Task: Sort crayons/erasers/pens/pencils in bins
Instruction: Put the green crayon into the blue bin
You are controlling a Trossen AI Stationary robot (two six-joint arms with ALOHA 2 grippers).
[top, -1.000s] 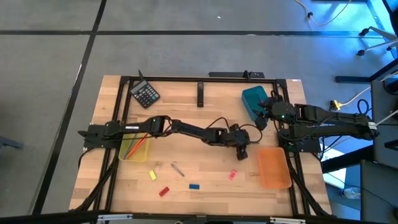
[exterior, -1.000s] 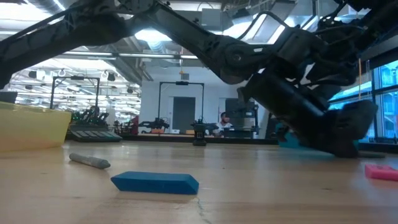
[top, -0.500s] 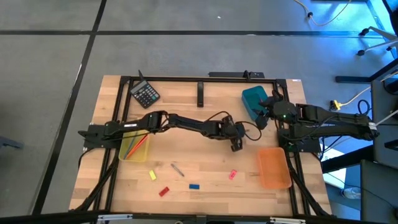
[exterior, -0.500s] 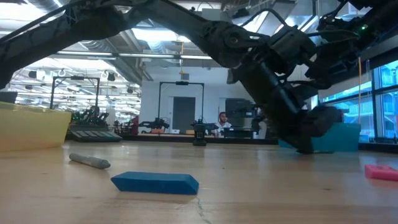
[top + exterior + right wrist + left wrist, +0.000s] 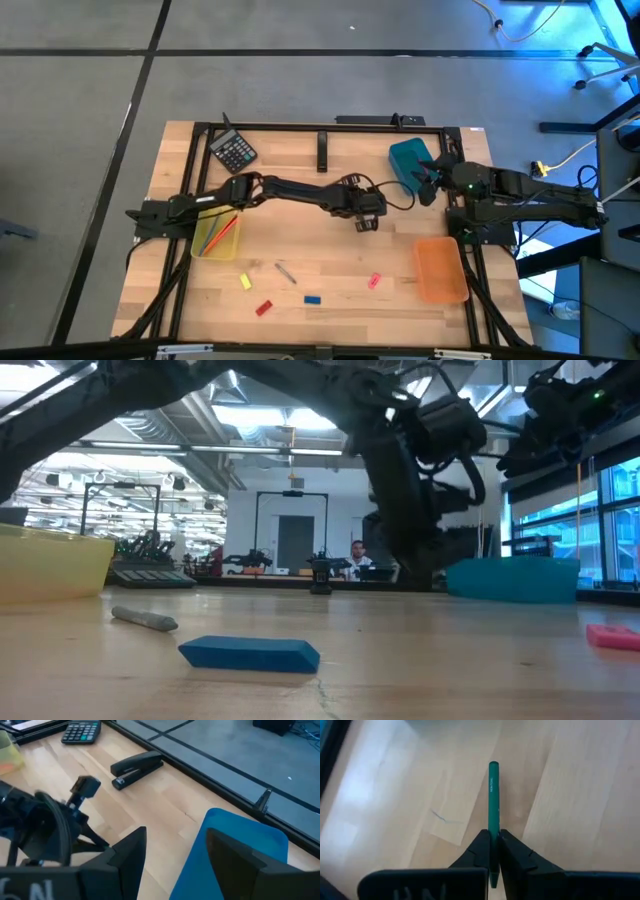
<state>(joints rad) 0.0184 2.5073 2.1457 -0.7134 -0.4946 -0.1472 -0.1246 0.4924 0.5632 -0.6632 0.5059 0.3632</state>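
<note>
Left gripper (image 5: 493, 851): above table centre, pinching green pen (image 5: 493, 805) | Right gripper (image 5: 175, 855): fingers spread, over teal bin (image 5: 407, 160) | Erasers: pink (image 5: 375, 281), blue (image 5: 312, 299), on table front.

Light wooden table (image 5: 300, 245) with a black frame along its edges. Near the far left corner, a black calculator (image 5: 234, 152); at the far edge, a black stapler (image 5: 322, 151); toward the far right, a teal bin (image 5: 407, 160). By the left edge, a yellow bin (image 5: 216, 236); by the right edge, an orange bin (image 5: 440, 268). Along the near edge, yellow (image 5: 245, 282), red (image 5: 263, 308), blue (image 5: 312, 299) and pink (image 5: 375, 281) erasers, plus a grey stick (image 5: 286, 272).
</note>
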